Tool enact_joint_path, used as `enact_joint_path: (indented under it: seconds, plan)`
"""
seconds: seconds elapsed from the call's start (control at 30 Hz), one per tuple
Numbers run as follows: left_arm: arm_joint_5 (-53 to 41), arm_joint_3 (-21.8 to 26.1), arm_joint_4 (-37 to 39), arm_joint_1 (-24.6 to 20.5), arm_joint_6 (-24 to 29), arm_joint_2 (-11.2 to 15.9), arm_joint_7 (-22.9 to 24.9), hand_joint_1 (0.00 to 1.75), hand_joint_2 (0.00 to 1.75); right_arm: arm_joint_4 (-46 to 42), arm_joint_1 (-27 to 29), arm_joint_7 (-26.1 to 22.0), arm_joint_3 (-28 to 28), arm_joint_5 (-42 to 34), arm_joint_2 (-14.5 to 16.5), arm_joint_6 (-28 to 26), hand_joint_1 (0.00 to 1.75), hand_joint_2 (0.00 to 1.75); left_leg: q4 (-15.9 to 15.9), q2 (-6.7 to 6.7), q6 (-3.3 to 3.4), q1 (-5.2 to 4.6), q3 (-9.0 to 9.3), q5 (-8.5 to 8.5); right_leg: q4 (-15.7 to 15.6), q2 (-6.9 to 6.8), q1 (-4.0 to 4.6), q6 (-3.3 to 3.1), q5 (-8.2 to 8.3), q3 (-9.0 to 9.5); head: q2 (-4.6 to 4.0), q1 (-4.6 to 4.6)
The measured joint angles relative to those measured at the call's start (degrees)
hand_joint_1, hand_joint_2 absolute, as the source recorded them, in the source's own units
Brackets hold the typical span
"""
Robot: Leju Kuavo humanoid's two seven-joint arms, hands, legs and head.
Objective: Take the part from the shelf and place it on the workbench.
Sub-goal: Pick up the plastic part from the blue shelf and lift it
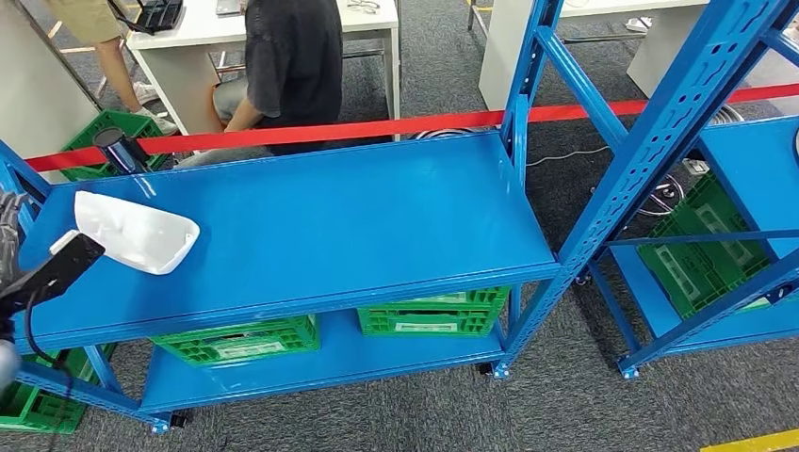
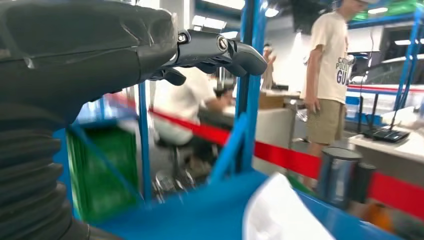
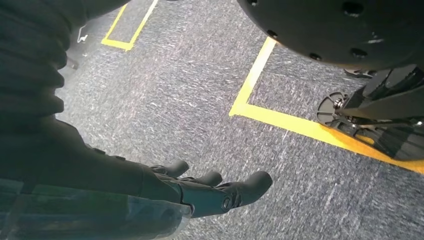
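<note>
A white, rounded part (image 1: 139,233) lies on the left end of the blue shelf's top board (image 1: 330,226). My left hand (image 1: 9,240) is at the shelf's left edge, just short of the part and not touching it. In the left wrist view the left hand (image 2: 215,50) has its fingers stretched out with nothing in them, and the white part (image 2: 282,212) shows blurred beyond and below them. My right hand (image 3: 215,190) hangs over the grey carpet, fingers apart and holding nothing.
A dark cylinder (image 1: 118,149) stands at the shelf's back left, close behind the part. Green crates (image 1: 429,314) sit on the lower board. A red barrier tape (image 1: 377,125) runs behind the shelf. A seated person (image 1: 283,66) is beyond it. A second blue shelf (image 1: 735,179) stands at the right.
</note>
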Motion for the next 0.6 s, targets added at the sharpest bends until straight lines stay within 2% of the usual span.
enact_joint_path:
  seconds: [0.17, 0.27, 0.5, 0.6]
  plan:
    - [-4.84, -1.98, 3.19, -2.68, -4.53, 4.01, -0.45, 0.0, 1.75, -0.03, -0.45, 0.75, -0.64, 1.2, 0.56, 0.04, 0.0, 1.75, -0.01, 0.05, -0.01, 0.0, 0.0, 0.0, 0.01, 0.04, -0.01, 0.0, 0.0, 0.02, 0.0, 0.0]
    - [-5.6, -3.03, 4.69, -3.19, -5.51, 5.73, -0.54, 0.0, 1.75, -0.07, -0.49, 1.01, -0.72, 1.43, 0.81, 0.12, 0.0, 1.75, 0.0, 0.04, -0.01, -0.01, 0.0, 0.01, 0.01, 0.03, -0.01, 0.0, 0.0, 0.01, 0.0, 0.0]
    - [-6.31, -4.8, 6.59, -3.83, -6.36, 7.31, -1.0, 0.0, 1.75, -0.21, -0.68, 1.25, -1.02, 1.55, 1.13, 0.36, 0.0, 1.75, 0.0, 0.03, -0.02, -0.02, 0.0, 0.0, 0.01, 0.03, -0.02, 0.0, 0.0, 0.01, 0.0, 0.01]
    - [-6.38, -5.9, 8.36, -5.29, -5.99, 7.34, -4.1, 0.0, 1.75, -0.46, -0.69, 1.67, -1.2, 1.49, 1.27, 0.68, 0.0, 1.75, 0.0, 0.02, -0.02, -0.02, 0.0, 0.0, 0.0, 0.01, -0.03, 0.0, 0.0, 0.0, 0.0, 0.0]
